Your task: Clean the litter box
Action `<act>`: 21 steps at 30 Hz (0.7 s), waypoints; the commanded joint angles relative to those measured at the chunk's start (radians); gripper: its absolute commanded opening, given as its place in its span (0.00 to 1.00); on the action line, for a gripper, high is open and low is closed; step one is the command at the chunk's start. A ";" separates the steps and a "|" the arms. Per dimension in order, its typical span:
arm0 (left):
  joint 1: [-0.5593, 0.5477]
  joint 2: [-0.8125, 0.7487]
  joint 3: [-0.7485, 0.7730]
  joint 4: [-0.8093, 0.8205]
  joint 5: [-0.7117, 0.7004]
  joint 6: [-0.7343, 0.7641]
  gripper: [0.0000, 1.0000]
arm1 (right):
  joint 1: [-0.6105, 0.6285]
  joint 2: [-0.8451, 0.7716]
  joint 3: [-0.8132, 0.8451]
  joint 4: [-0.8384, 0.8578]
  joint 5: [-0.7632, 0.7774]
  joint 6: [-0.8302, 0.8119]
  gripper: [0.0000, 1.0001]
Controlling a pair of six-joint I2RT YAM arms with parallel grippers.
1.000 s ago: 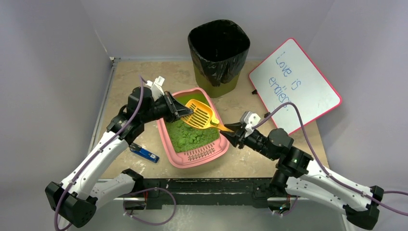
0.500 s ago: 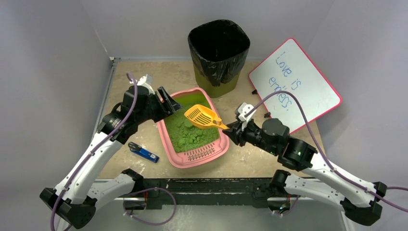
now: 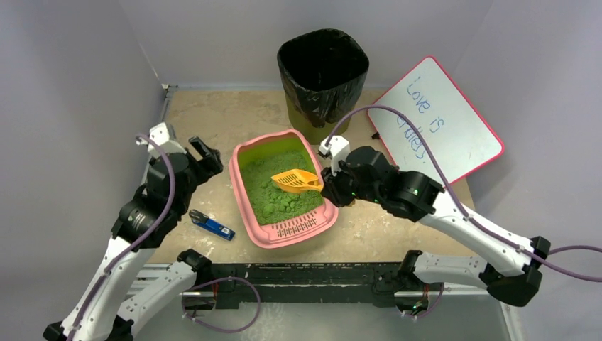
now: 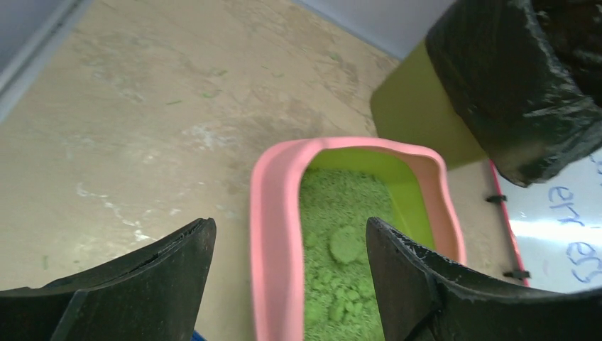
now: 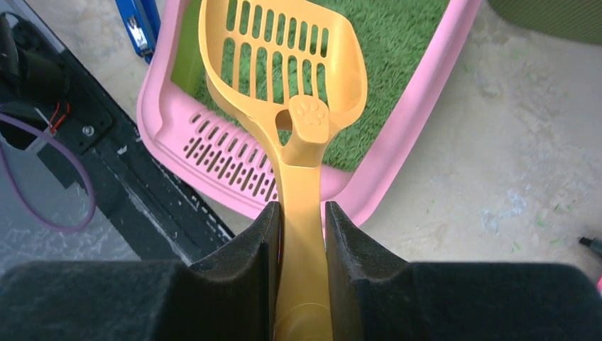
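The pink litter box [image 3: 241, 193] [image 4: 273, 234] [image 5: 412, 135] lies mid-table with green litter [image 3: 273, 190] in it and its slotted grate lip [image 3: 297, 228] toward the arms. An orange slotted scoop [image 3: 297, 180] [image 5: 284, 64] hovers over the litter. My right gripper [image 3: 328, 182] [image 5: 304, 213] is shut on the scoop's handle at the box's right rim. To the left of the box, clear of its rim, my left gripper [image 3: 206, 158] [image 4: 289, 234] stands open with nothing between its fingers.
A tall olive bin with a black bag [image 3: 323, 71] stands behind the box. A whiteboard with a pink frame [image 3: 433, 124] leans at the right. A blue object [image 3: 213, 226] lies left of the box near the front edge.
The left gripper let go of the scoop, opened and drew back to the left of the box. The right gripper stayed at the box's right rim and turned the scoop over the litter.
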 commanded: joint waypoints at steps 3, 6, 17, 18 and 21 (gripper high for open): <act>0.002 -0.101 -0.146 0.111 -0.146 0.094 0.77 | -0.002 0.137 0.177 -0.181 -0.067 0.055 0.00; 0.002 -0.126 -0.190 0.132 -0.140 0.117 0.77 | -0.001 0.212 0.229 -0.254 -0.089 0.055 0.00; 0.002 -0.154 -0.227 0.149 -0.146 0.158 0.77 | -0.001 0.389 0.324 -0.379 -0.153 0.011 0.00; 0.002 -0.162 -0.227 0.149 -0.148 0.158 0.77 | -0.002 0.402 0.331 -0.382 -0.153 0.001 0.00; 0.002 -0.177 -0.228 0.149 -0.157 0.161 0.77 | -0.001 0.444 0.356 -0.389 -0.150 -0.025 0.00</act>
